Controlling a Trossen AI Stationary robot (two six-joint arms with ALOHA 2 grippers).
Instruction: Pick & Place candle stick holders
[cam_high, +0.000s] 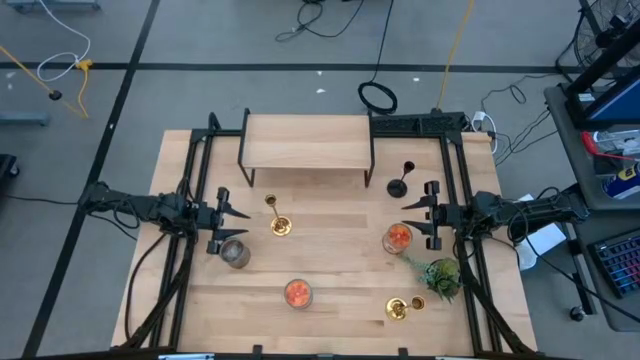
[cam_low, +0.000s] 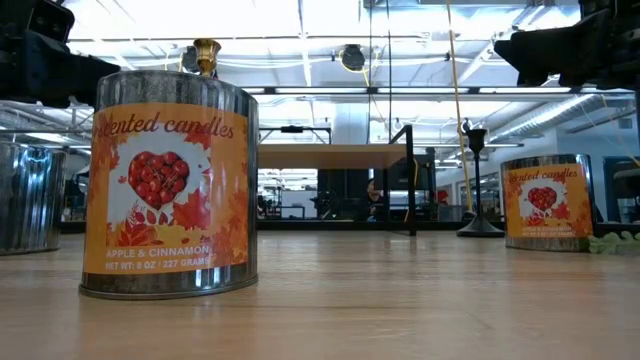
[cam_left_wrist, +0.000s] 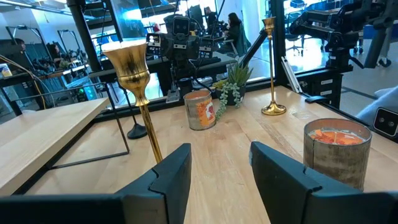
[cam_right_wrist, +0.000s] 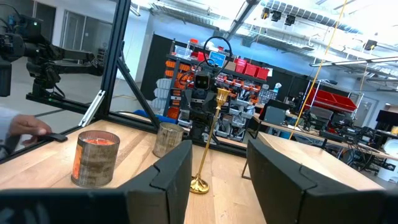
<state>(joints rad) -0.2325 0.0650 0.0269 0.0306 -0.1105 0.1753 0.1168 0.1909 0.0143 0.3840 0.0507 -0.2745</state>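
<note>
Label (cam_low: 165, 190) reads "scented candles".

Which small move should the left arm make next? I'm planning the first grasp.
Probably ease the left tool forward toward the gold candle stick holder. Its jaws are open, nothing is held, and the holder's stem stands upright just ahead of them.

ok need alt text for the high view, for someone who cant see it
Top-down view of a wooden table with two dark robot arms, left gripper and right gripper open and facing each other. Between them stand two gold candle stick holders, a black one, three candle tins, a green sprig and a small wooden shelf.
</note>
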